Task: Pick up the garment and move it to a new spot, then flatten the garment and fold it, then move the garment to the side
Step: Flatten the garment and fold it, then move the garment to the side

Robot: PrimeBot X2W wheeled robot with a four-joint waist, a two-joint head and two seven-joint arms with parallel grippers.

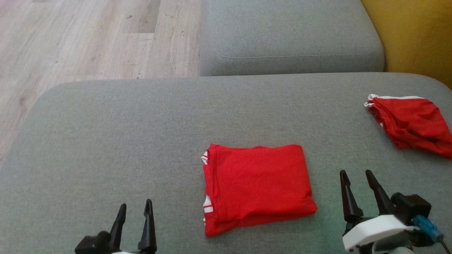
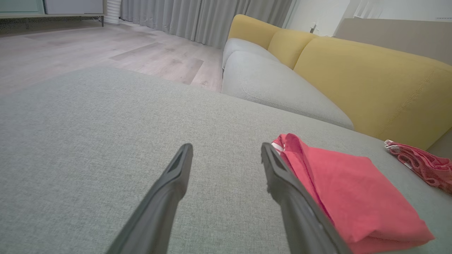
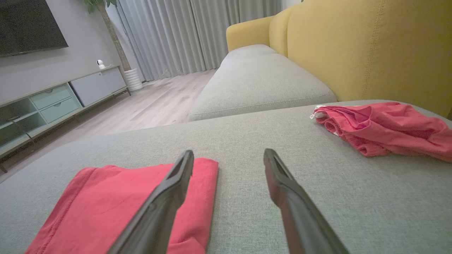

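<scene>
Left fingers (image 1: 148,225): apart, empty, low over the grey cushion (image 1: 106,141). Folded red garment (image 1: 257,183): lies between the two pairs of fingers, touching neither. Right fingers (image 1: 348,197): apart, empty. Risk: pinching only the top layer would likely undo the fold in transit. The second red garment (image 1: 411,123), beyond them, could be grasped by mistake.

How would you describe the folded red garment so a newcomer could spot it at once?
On the big grey cushion, look near its front middle. The folded red garment lies there as a neat flat rectangle, unlike the crumpled red garment by the right edge.
</scene>
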